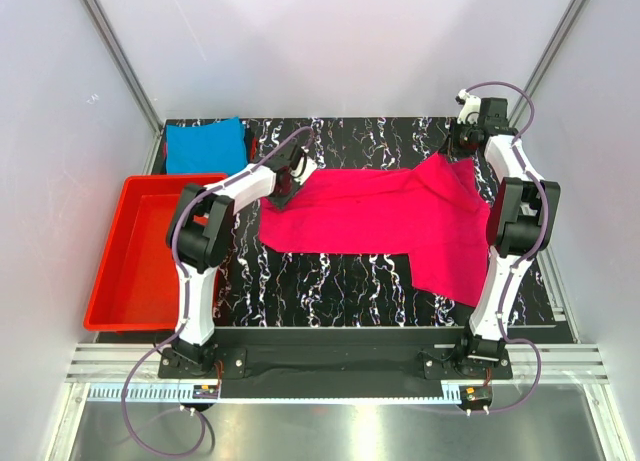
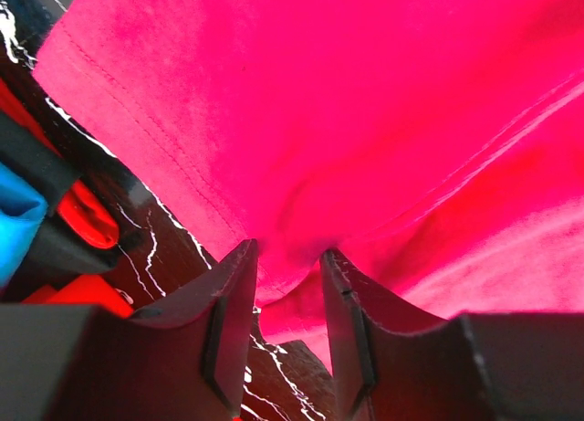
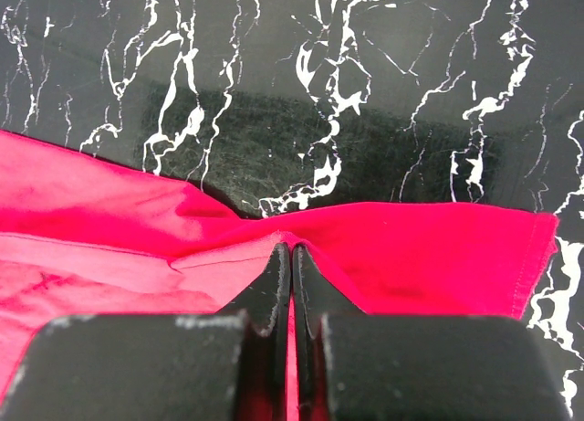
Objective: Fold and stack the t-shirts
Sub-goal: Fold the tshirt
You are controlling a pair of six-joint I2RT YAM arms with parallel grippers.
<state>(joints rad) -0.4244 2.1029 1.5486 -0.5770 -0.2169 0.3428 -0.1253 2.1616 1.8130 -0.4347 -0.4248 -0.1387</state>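
**Both claws on the pink shirt, right of the tray**

My left claw [image 1: 292, 174] is about to grip the pink t-shirt [image 1: 380, 216]. In the left wrist view the left claw [image 2: 287, 257] has its jaws partly apart, with a bunched fold of the pink t-shirt [image 2: 319, 101] between them, not yet pinched. A stitched hem runs diagonally across the upper left of that view. This spot is just right of the far right corner of the red tray [image 1: 110, 251].

My right claw [image 1: 462, 146] is closed on the same shirt. In the right wrist view the right claw [image 3: 291, 252] has its jaws pressed nearly together, with only a thin strip of the pink t-shirt [image 3: 411, 257] between them. The cloth rises to a small peak at the fingertips. This grip is on the shirt's end away from the tray, well apart from the tray.

The pink t-shirt is on the desk [image 1: 330, 281], right of the tray and not touching it. It is stretched sideways between my two claws. The end away from the tray is wider and hangs toward the near edge. It is wrinkled, not flat.

The blue t-shirt [image 1: 205, 144] is a folded square on the desk, just beyond the tray's far edge. A bit of the blue t-shirt [image 2: 14, 220] shows at the left edge of the left wrist view. Neither claw touches it.

The desk [image 3: 365, 92] is black with white marbling.
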